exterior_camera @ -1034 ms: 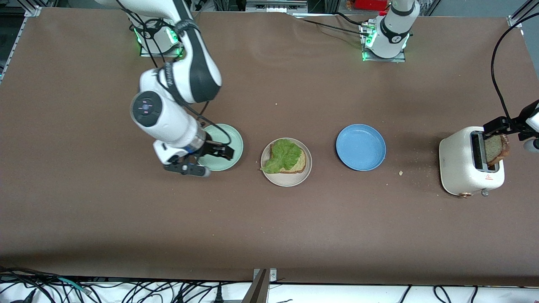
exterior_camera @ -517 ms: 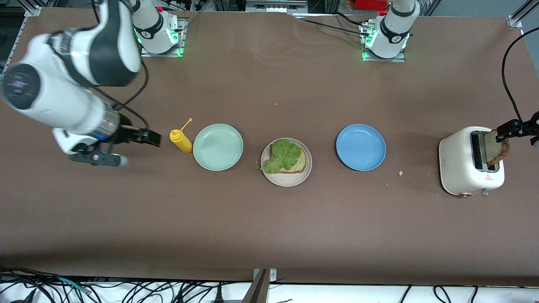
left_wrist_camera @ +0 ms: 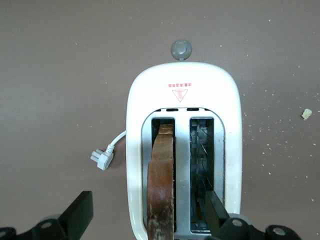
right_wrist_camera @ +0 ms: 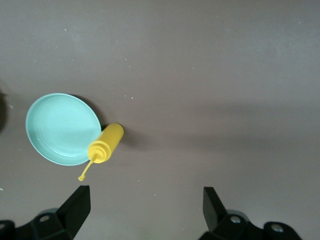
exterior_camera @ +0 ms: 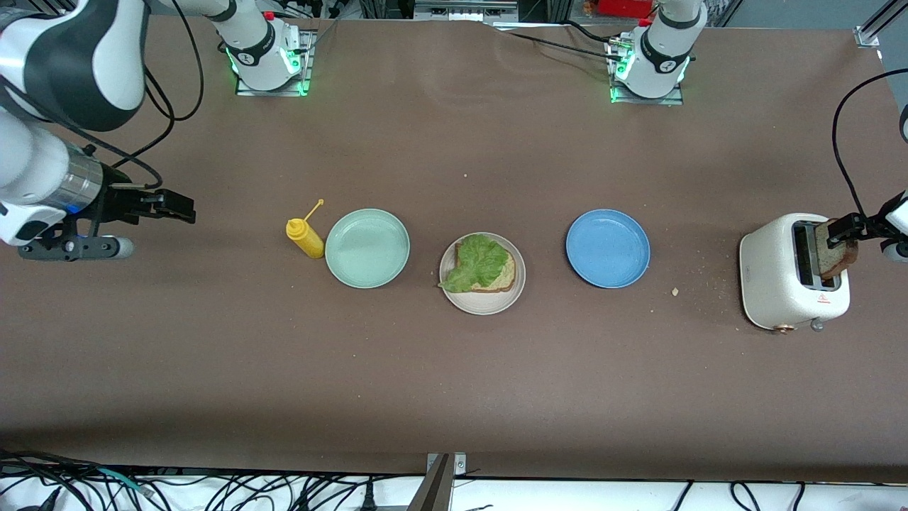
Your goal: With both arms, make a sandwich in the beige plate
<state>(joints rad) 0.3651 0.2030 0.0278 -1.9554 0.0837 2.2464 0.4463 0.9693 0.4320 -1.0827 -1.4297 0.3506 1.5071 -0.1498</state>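
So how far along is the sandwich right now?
Done: one bread slice lies on the beige plate with the lettuce leaf on top. In hand: the left gripper, fingers open, is over the toaster, straddling the second slice, which stands in a slot, not yet gripped. The right gripper waits, open, toward the right arm's end of the table. Left: lift that slice and set it on the lettuce.

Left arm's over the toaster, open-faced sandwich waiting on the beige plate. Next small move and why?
Probably lower the left gripper and close on the bread slice standing in the toaster slot. Its jaws are open and straddle the slice, which isn't gripped yet. The beige plate holds only bread under lettuce, so a top slice is missing. The right gripper waits, open, toward its end of the table.
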